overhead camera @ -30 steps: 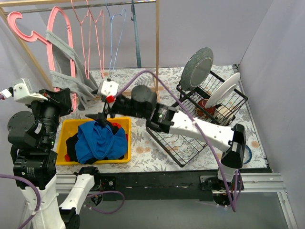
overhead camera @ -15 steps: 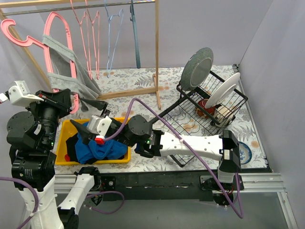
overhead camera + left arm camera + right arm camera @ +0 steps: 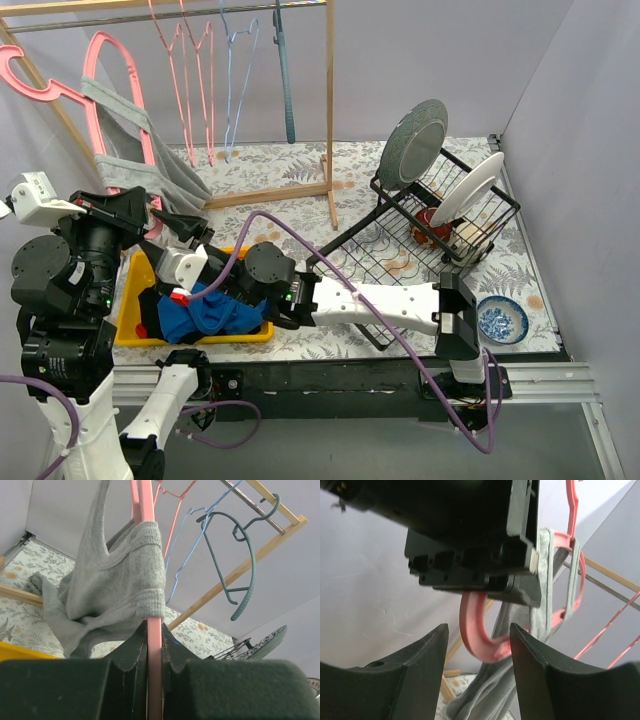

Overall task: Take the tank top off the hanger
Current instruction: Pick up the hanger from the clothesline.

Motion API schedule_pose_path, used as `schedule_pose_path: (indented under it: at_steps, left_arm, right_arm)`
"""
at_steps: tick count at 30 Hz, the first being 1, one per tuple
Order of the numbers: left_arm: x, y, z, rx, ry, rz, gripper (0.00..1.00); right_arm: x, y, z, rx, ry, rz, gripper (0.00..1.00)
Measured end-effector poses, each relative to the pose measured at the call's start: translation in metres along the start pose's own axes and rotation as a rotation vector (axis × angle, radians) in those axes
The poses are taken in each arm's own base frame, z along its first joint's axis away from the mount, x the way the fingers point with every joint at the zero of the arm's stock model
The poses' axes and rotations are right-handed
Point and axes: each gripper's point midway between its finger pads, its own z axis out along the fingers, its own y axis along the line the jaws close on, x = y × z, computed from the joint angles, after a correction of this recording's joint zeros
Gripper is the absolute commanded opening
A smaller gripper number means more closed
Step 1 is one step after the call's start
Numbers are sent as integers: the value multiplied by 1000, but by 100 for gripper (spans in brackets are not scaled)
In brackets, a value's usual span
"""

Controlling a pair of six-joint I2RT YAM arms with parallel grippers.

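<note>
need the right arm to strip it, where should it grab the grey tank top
Probably the loose lower fabric of the tank top, coming up from below. It hangs slack under the pink hanger, while the strap sits snug over the bar that the left pincer clamps.

blocked: right arm (image 3: 370,300) across yellow bin (image 3: 200,337) | free: floral mat (image 3: 355,170) beside dish rack (image 3: 395,200)
</note>
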Motion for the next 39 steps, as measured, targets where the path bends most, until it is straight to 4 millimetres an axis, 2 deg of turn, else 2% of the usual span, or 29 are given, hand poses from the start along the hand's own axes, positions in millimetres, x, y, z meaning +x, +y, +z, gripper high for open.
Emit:
schedule_pose_path:
  at_steps: [5,8,9,11,13,14,16,17,19,22,26,30,35,39]
  left_arm:
    - [6,0,2,4,21,-11,0]
    - [6,1,4,-3,20,-20,0]
    - [6,0,6,-3,21,-26,0]
    - [9,3,8,-21,31,-27,2]
    - [10,8,12,-49,30,-40,14]
    - [10,8,15,-53,34,-44,26]
    - [11,8,18,-60,42,-37,41]
    - [9,8,19,-65,43,-31,51]
    - [4,9,19,-85,36,-15,57]
    - [-14,10,20,-120,-6,15,72]
    - [-40,10,24,-173,-65,51,75]
    - [-70,2,27,-181,-163,62,77]
    - [-90,10,23,-247,-229,95,79]
    - [-103,13,23,-285,-268,122,79]
  right_arm:
    - [-8,-4,10,16,-22,-22,42]
    - [-8,-5,14,28,-25,-40,9]
    - [-7,-4,14,26,-24,-54,2]
    - [-4,-6,14,47,-13,-82,1]
    - [-3,-9,14,64,-7,-96,1]
    - [-2,-11,13,73,-3,-104,1]
    - [-1,-16,13,95,1,-106,1]
    - [-1,-20,12,117,-2,-102,1]
    - [-2,-27,12,138,-17,-86,1]
    - [-1,-23,7,133,-24,-79,1]
    - [0,-23,2,147,-32,-72,1]
    - [14,-13,-3,124,9,-72,1]
    - [33,-2,-7,90,81,-72,1]
    - [43,-9,-8,112,118,-42,1]
